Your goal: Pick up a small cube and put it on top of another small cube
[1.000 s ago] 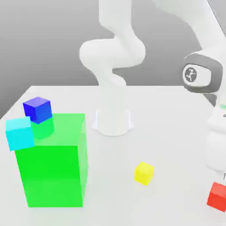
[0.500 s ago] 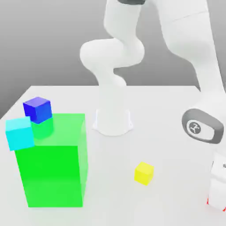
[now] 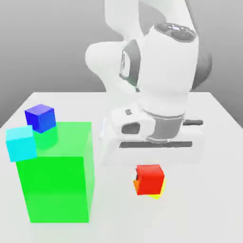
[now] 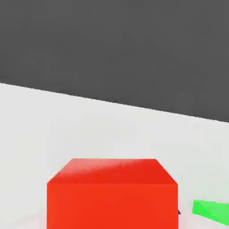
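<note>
Since the earlier frames, your arm has swung from the exterior view's right edge to table centre, carrying the red cube [image 3: 150, 178] from about 4 o'clock on the table to directly over the yellow cube [image 3: 158, 191], of which a thin sliver shows beneath it. The gripper [image 3: 151, 163] is closed on the red cube, which hangs below the hand and looms large in the hand view [image 4: 112, 193]. Pick-up and transfer look done; what is left, by the look of it, is to settle the cube squarely, release and withdraw. Whether the two cubes already touch cannot be told. Your hand points straight down, its wide body level, at roughly 3 o'clock from the green block [image 3: 57, 175].
</note>
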Robot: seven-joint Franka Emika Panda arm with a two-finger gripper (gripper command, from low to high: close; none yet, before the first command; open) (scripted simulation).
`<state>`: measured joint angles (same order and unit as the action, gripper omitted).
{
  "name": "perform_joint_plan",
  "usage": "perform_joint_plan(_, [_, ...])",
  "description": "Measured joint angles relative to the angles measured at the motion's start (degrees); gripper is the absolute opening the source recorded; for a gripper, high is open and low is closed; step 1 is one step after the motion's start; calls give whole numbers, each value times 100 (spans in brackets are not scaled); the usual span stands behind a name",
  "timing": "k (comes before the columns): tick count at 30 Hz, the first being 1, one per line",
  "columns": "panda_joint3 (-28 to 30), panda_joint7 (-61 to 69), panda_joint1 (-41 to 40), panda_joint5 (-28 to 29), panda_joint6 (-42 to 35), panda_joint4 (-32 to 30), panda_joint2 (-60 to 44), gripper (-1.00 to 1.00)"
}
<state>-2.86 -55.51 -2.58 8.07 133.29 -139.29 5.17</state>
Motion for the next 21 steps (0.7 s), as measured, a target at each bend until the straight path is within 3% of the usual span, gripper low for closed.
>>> perform_joint_plan(12, [1078,-2349,-1970,-245,-1891,-536,2522,-100])
perform_joint_plan(14, [1188,-2580,-2196,-269,-1880,-722,2712,-100])
perform_joint_plan(17, [1257,-2638,-2283,-258,-1276,-1172,2562,-100])
perform_joint_plan(18, [1265,-2639,-2295,-255,-1128,-1273,2516,100])
perform_joint_plan(21, [1265,-2639,-2295,-256,-1128,-1273,2516,100])
